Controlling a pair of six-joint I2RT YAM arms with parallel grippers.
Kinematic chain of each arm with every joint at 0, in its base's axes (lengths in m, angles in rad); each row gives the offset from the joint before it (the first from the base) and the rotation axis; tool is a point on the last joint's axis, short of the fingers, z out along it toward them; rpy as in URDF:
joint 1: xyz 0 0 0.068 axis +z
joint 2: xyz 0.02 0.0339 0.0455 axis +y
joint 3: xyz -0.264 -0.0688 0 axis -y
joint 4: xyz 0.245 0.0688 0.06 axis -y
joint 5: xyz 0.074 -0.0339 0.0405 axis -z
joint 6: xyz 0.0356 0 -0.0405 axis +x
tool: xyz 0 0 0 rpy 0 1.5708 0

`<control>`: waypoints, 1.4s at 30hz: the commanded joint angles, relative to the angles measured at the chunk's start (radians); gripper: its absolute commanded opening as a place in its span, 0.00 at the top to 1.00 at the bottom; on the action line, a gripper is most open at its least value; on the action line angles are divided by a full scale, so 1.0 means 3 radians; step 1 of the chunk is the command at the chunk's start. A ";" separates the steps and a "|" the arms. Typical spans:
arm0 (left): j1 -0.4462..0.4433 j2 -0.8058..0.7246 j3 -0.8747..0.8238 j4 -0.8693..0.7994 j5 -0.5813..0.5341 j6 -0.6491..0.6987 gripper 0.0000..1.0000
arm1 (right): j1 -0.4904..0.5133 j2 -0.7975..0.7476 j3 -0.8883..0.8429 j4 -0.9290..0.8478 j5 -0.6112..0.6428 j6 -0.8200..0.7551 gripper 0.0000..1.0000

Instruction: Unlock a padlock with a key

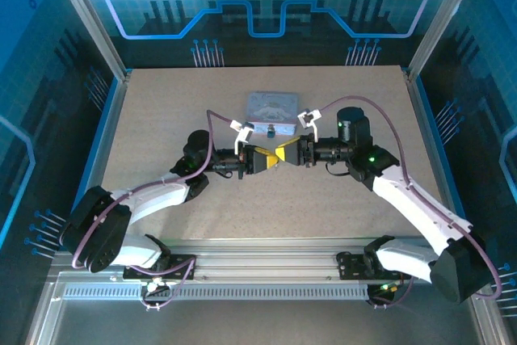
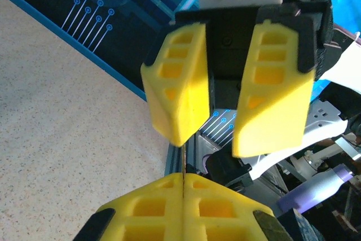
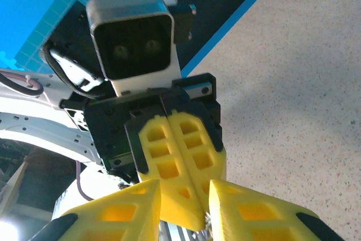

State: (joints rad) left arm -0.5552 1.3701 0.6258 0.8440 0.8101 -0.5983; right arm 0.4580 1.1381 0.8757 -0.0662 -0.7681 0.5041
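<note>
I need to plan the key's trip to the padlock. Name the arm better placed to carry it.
Left. The left gripper has its jaws shut on a thin dark sliver, likely the key; the right gripper faces it with jaws apart. The padlock lies about equally near both.

Bright, even light with soft shadows; the nearest yellow fingers (image 2: 146, 213) look blurred at close range.

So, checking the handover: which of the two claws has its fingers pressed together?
The left claw: its yellow fingers meet with no gap between them. The right claw, facing it tip to tip, has its fingers standing apart.
</note>
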 commanded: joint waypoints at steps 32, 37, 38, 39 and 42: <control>-0.0010 -0.0746 -0.0161 -0.0955 -0.0740 0.0592 0.36 | 0.0040 -0.0093 0.0288 -0.0500 0.0245 -0.0719 1.00; -0.0001 -0.0986 -0.0214 -0.1034 -0.0692 0.0673 0.31 | 0.0107 0.0045 0.0697 -0.0996 0.0329 -0.1231 1.00; -0.0005 -0.1002 -0.0215 -0.1007 -0.0662 0.0663 0.31 | 0.0114 0.0077 0.0746 -0.1021 0.0274 -0.1277 1.00; -0.0005 -0.1006 -0.0218 -0.0981 -0.0643 0.0648 0.32 | 0.0117 0.0112 0.0786 -0.1015 0.0176 -0.1308 1.00; -0.0004 -0.1003 -0.0230 -0.0852 -0.0612 0.0550 0.33 | 0.0133 0.0210 0.0866 -0.0920 -0.0135 -0.1330 1.00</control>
State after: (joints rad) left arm -0.5575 1.0801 0.5724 0.5694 0.6205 -0.4381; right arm 0.4847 1.1725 1.1065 -0.2985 -0.7231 0.1688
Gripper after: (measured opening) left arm 0.673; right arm 0.044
